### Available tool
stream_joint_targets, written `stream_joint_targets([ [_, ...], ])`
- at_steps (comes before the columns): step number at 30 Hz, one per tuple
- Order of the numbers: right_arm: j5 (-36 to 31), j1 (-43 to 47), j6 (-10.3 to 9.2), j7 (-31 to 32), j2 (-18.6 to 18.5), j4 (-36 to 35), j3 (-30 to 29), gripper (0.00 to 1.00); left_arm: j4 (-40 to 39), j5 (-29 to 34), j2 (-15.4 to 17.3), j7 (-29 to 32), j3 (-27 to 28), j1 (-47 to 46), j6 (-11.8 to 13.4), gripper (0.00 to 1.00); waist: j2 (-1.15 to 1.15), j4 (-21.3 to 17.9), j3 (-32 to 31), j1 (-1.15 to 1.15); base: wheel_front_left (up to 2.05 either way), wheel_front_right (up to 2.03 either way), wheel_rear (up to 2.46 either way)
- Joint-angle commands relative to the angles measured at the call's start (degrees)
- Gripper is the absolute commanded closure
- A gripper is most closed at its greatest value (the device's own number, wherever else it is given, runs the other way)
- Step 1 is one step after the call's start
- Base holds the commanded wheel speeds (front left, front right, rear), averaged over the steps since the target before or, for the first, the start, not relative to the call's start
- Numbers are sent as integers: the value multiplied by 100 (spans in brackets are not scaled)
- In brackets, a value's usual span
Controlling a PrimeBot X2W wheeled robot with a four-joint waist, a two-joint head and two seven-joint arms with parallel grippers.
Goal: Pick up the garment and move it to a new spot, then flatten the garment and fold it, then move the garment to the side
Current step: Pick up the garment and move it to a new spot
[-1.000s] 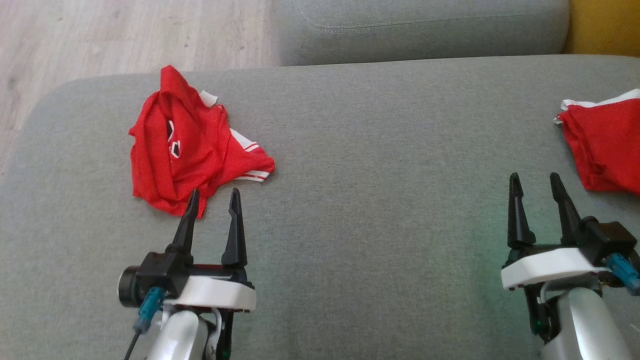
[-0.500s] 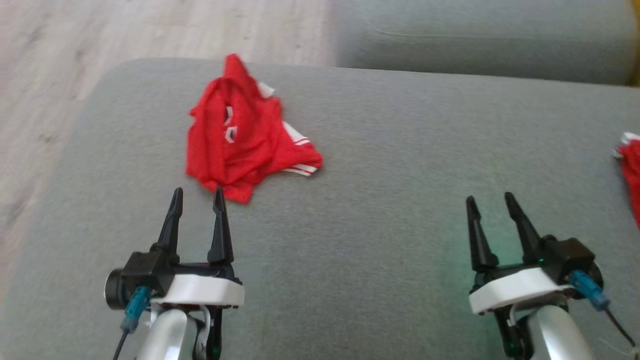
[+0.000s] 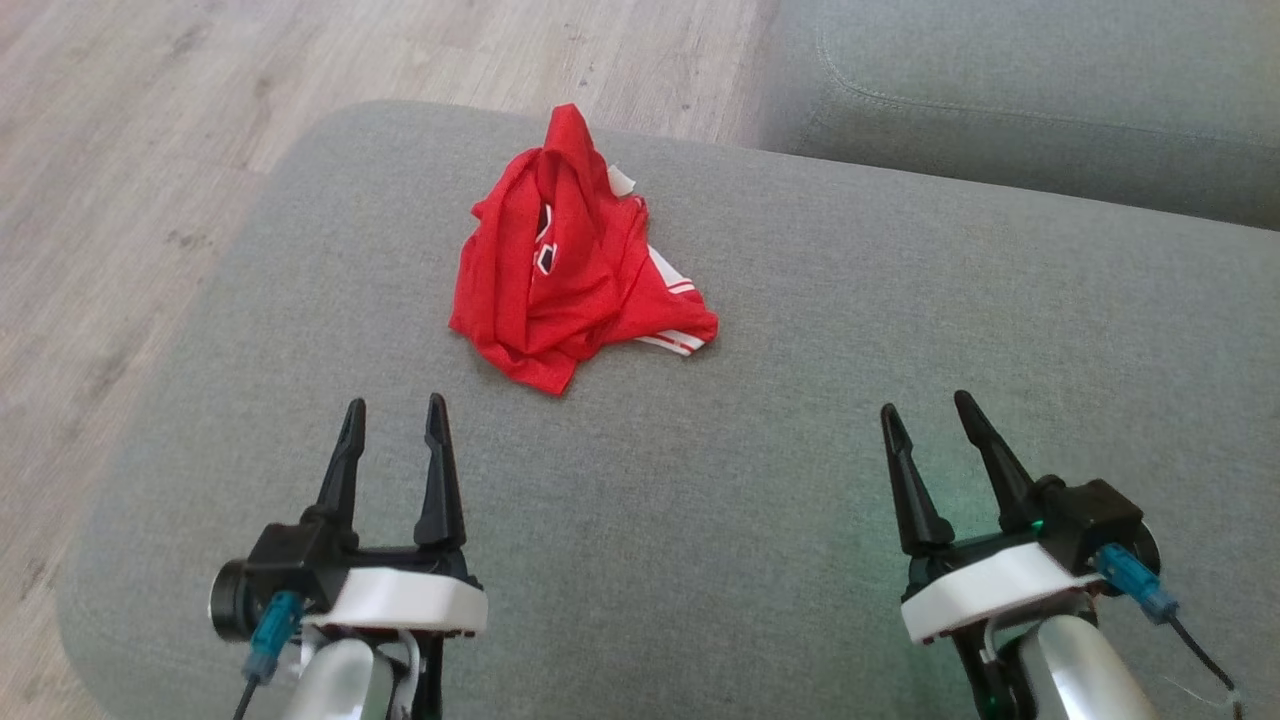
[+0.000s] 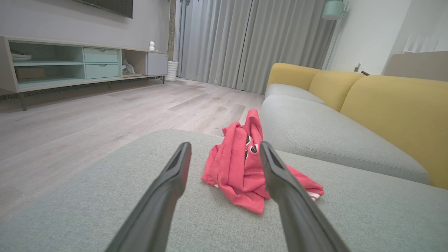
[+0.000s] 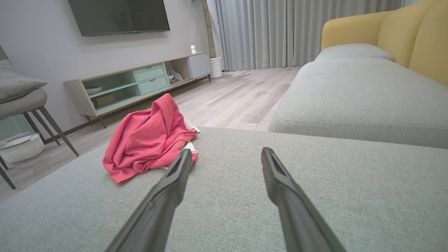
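The left claw [image 3: 395, 400], open and empty, had the crumpled red garment [image 3: 560, 270] near at one o'clock, its long axis running twelve to six on the grey seat [image 3: 800, 400]. The right claw [image 3: 925, 401], likewise open and empty, had it well apart at ten o'clock, so the left claw looked nearer.

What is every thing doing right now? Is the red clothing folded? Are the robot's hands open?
Red garment with white trim: crumpled in a heap on the grey fabric sofa cushion, unfolded, not held.
Left hand: open, empty, short of the garment.
Right hand: open, empty, above bare cushion.
Grey curtains: drawn shut.
Black wall television: screen dark.
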Motion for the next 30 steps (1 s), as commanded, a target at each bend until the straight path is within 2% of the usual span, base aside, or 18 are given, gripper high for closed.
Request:
stream_joint_targets([
  [1, 43, -86, -4, -62, -12, -184, 164, 0, -178, 56, 29, -29, 225, -166, 18, 0, 0, -12, 12, 0, 0, 0, 0],
  [8, -11, -162, -4, -62, -12, -185, 126, 0, -197, 82, 29, -29, 194, -308, -13, 0, 0, -188, 189, 0, 0, 0, 0],
  [13, -104, -275, -4, -62, -12, -246, 37, 0, -41, 301, 29, -29, 10, -791, -184, 0, 0, -379, 523, 0, 0, 0, 0],
  [16, -186, -353, -4, -62, -12, -291, -44, 0, 415, 562, 56, -10, -271, -1322, -396, 0, 0, -474, 775, 0, 0, 0, 0],
  [18, -239, -401, -4, -62, -12, -319, -78, 0, 822, 711, 94, 238, -484, -1751, -547, 0, 0, -532, 940, 0, 0, 0, 0],
  [22, -309, -535, -4, -62, -12, -386, -64, 0, 1584, 943, 227, 814, -676, -2581, -638, 0, 0, -697, 1252, 0, 0, 0, 0],
  [25, -306, -653, -4, -62, -12, -429, -57, 0, 2066, 1008, 331, 1002, -639, -3077, -586, 0, 0, -846, 1450, 0, 0, 0, 0],
  [30, -278, -796, -4, -62, -12, -481, -61, 0, 2841, 1124, 563, 1144, -469, -3687, -188, 0, 0, -1082, 1694, 0, 0, 0, 0],
])
